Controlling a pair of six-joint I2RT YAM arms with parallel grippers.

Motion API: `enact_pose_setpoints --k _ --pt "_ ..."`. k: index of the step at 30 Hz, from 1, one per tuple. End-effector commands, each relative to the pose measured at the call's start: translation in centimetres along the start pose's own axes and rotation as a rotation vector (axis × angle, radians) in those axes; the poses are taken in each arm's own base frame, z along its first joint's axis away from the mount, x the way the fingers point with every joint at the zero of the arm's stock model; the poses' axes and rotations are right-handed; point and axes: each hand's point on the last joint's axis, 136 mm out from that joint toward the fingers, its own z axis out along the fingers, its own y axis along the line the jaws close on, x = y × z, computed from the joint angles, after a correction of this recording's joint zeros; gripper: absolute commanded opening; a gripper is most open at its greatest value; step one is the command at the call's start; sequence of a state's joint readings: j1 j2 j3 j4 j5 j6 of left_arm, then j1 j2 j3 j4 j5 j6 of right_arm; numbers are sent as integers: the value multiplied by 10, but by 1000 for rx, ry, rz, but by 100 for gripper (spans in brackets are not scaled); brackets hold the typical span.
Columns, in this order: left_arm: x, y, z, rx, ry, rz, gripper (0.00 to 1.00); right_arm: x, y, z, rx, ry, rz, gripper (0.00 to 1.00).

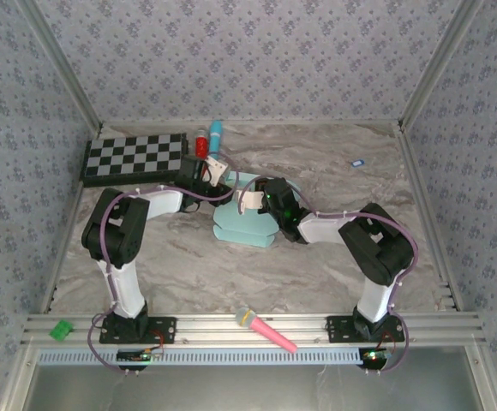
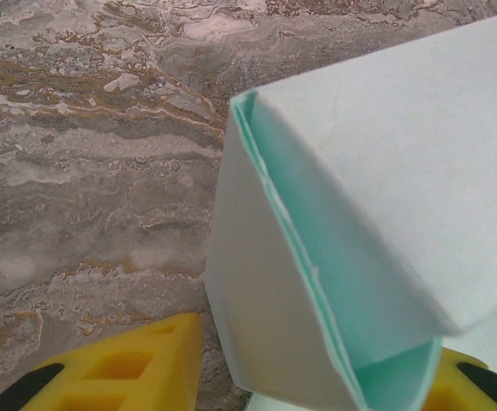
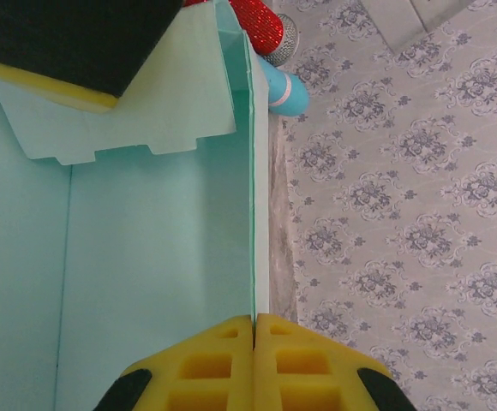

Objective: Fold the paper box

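**1. Position.** The paper box (image 1: 242, 228) lies at the centre of the table (image 1: 334, 274), partly erected, between the two wrists. Seen from the box, the checkerboard (image 1: 134, 157) is at 10 o'clock. A red object (image 1: 201, 144) and a cyan tube (image 1: 217, 132) stand near at 11 o'clock, apart from the box.

**2. Jaws.**
- The right gripper (image 3: 254, 330) is clenched. Its two yellow fingers (image 3: 206, 368) meet on the thin edge of an upright wall (image 3: 260, 214), which runs straight into the seam between them.
- The left gripper (image 2: 317, 390) stands part open around a folded corner at the 11 o'clock side of the box. The panels stand in the gap between its fingers, but it has not yet closed on that corner.

**3. Handling.**
- The card looks thin and light. Expect it to bend readily along its scored lines and to buckle or dent anywhere else.
- It is probably smooth enough to slip from a loose pinch.
- It is light enough that pulling one wall is likely to drag the whole box across the table.

**4. Where to hold.**
- Grip a wall close to a crease or corner, where the doubled card is stiffest.
- Avoid the middle of a panel and the notched flap (image 3: 128, 120) that leans inward.
- Hold one side steady while the other arm folds.
- Apply light pressure only, since a hard squeeze is likely to leave a permanent kink.
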State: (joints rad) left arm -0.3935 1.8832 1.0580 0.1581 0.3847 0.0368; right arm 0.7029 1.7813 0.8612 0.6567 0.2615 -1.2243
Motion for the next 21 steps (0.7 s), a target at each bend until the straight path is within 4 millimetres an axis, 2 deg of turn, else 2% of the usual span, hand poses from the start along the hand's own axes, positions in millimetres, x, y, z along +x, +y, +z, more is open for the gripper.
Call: enact_pose_setpoints --k 1,15,21 --pt "-17 4 3 -21 -36 6 39 -10 15 3 -65 -35 -10 0" --pt "-23 2 13 -76 -13 27 32 -11 19 3 -80 -31 6 0" --pt "-24 5 12 -100 -18 30 21 -12 18 2 -78 -30 8 0"
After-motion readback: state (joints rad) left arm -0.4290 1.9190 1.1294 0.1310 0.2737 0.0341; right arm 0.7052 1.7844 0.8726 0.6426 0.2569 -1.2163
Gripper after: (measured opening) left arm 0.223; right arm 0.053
